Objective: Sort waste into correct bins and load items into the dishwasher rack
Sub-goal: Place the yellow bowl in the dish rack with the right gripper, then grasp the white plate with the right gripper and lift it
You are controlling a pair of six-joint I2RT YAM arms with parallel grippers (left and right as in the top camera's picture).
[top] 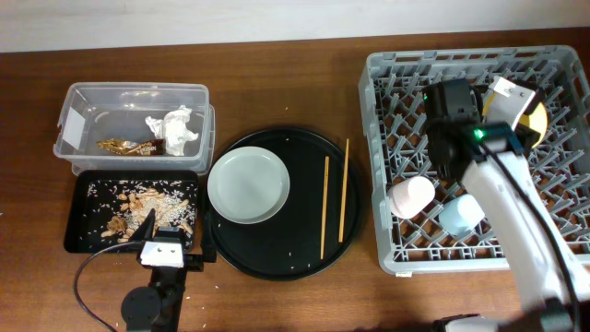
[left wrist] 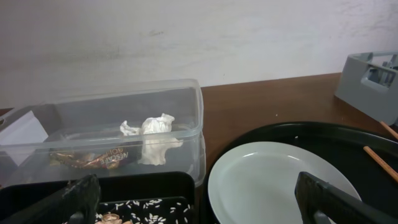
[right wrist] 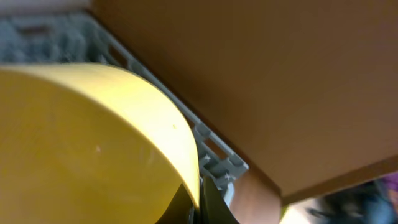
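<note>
Two cups lay in the dishwasher rack [top: 387, 138], the pink cup [top: 409, 195] and the light blue cup [top: 459, 214], side by side near its front edge. The right jaws were over the rack's far right corner, closed narrowly on the rim of the small yellow bowl [top: 535, 118]. In the right wrist view the bowl's wall filled the lower left of the frame, with a dark finger [right wrist: 205, 206] pressed at its lower rim and the rack's grey edge just behind.

The left jaws stood wide apart and empty, raised at the near edge of the shallow black tray [top: 78, 217], which held the food scraps [top: 147, 207]. In the left wrist view the pale grey-green plate [left wrist: 273, 180] lay ahead between the spread fingers, untouched. The plate sat on the left side of the round black tray [top: 277, 263], with the two chopsticks [top: 324, 207] lying apart to its right on the same tray.

The clear tub [top: 83, 101] held the crumpled tissue [top: 177, 129] and the gold-brown wrapper [top: 124, 146]. Everything stood on the brown counter [top: 277, 92].
</note>
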